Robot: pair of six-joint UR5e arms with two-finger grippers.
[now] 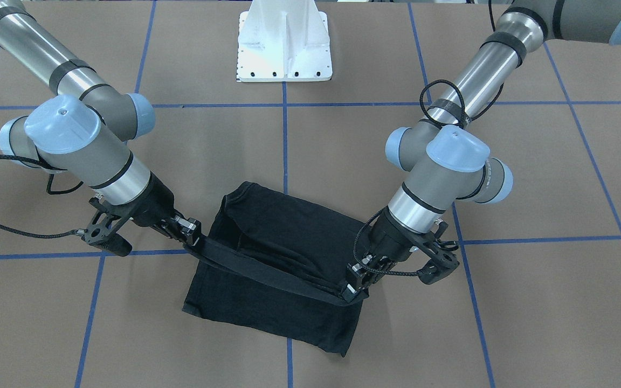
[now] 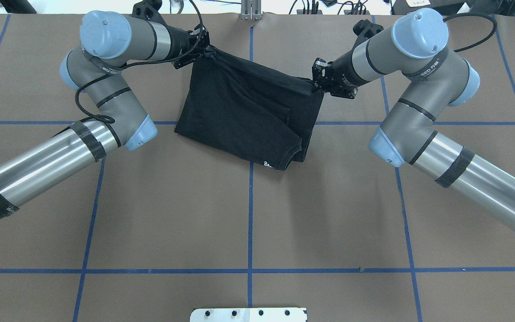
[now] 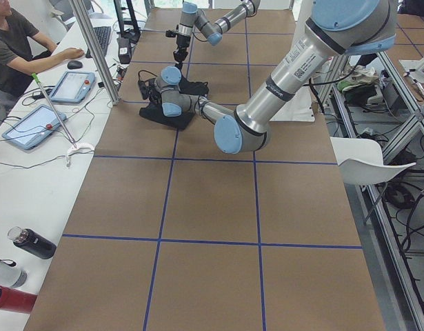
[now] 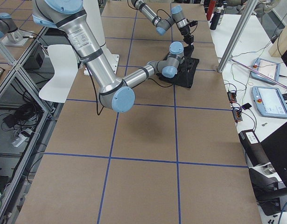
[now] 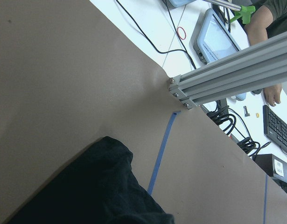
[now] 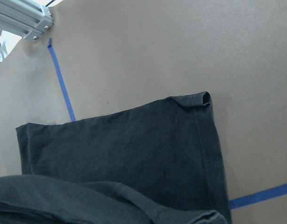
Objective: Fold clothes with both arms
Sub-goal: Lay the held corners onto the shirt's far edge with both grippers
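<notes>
We take the overhead view as our reference. The left arm (image 2: 38, 165) comes in from the left edge of the tabletop (image 2: 172, 214) and bends toward the far edge. There the left gripper (image 2: 197, 51) is closed tight on one corner of the black T-shirt (image 2: 239, 107), with the cloth bunched at its fingertips and no gap visible between the jaws. The T-shirt sits close to the far edge, across the centre blue tape line (image 2: 250, 214), already folded into a rough rectangle. Its lower layers lie flat on the tabletop, while its far edge is raised clear of them. In the front-facing view this raised edge reads as a taut band running from one gripper to the other. The small white neck mark (image 2: 267, 164) shows at the collar, on the side of the T-shirt nearest the robot. The logo is not visible. The right gripper (image 2: 318, 82) is likewise clamped on the opposite corner of the raised edge, and the right arm (image 2: 476, 183) enters from the right edge. The right wrist view shows the flat layer and its hem below. The left wrist view shows a black fold beside the tape line, with an aluminium post (image 5: 227, 79) at the table's far edge.
</notes>
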